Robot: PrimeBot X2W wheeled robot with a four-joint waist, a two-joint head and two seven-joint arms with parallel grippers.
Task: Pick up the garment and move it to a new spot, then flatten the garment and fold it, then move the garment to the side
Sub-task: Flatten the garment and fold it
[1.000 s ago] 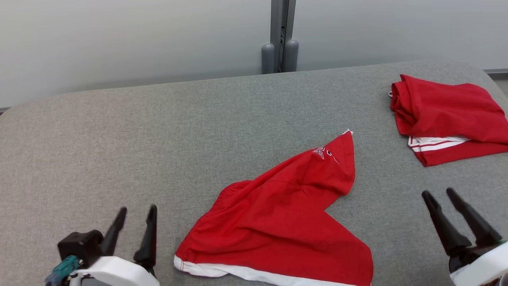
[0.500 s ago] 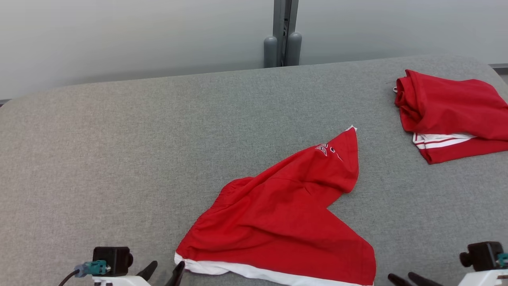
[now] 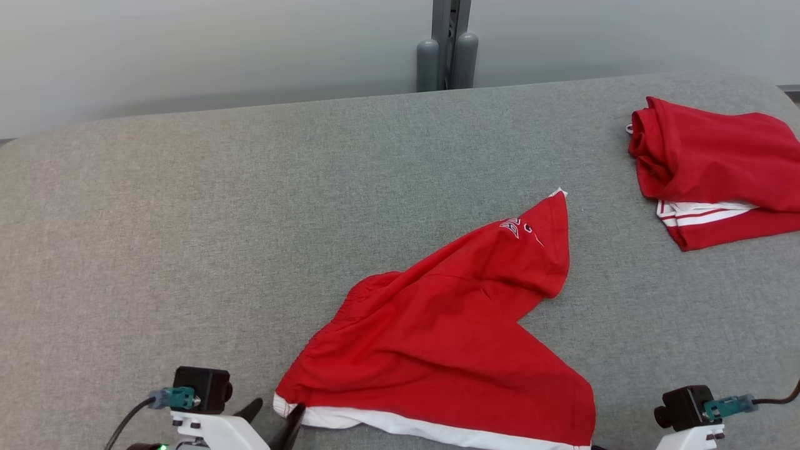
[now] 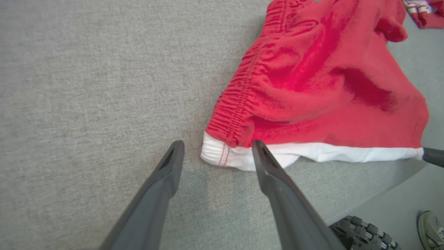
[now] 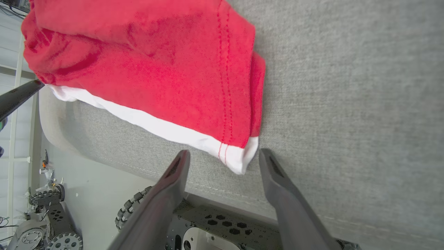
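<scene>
Wide open and empty, the left gripper (image 4: 218, 146) and right gripper (image 5: 224, 152) frame the white-hem corners of rumpled red shorts (image 3: 437, 337) at the grey table's (image 3: 187, 219) 5 o'clock, seemingly set to pinch both, whether for lifting or flattening.

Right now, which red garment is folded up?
The far-right garment, bundled compactly with striped trim showing; the near garment lies spread out and crumpled.

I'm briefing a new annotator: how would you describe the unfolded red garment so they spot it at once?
On the grey padded table, look to the near edge, middle. The red shorts lie spread loose there, white band towards the robot. The other red garment, far right, is folded up.
</scene>
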